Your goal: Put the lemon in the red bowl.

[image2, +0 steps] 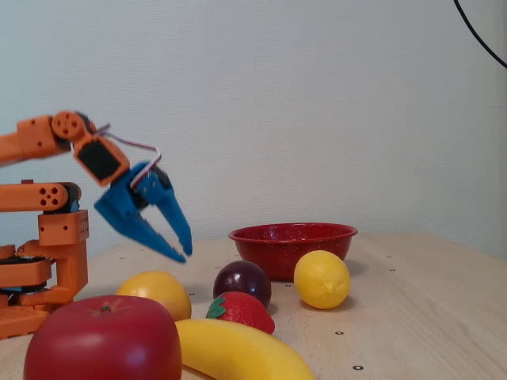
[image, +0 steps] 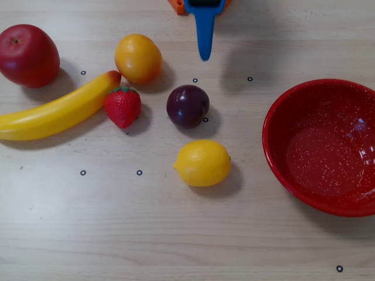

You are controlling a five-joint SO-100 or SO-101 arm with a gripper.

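Lemon (image: pixel 203 163) sits on the table near the red bowl (image: pixel 281 158); my gripper (image2: pixel 182 252) hangs above, fingers slightly spread, holding nothing.

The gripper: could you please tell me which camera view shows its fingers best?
The fixed view: the gripper appears side-on, both blue fingers parted and empty above the table. The overhead view catches only one narrow blue finger tip at the top edge, its opening hidden.

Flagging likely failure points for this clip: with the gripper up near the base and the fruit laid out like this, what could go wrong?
1. The plum lies between the open gripper and the lemon; a straight approach could knock it.
2. The lemon is smooth and oval, so it may slip or roll when pinched.
3. A low carry could clip the red bowl rim.
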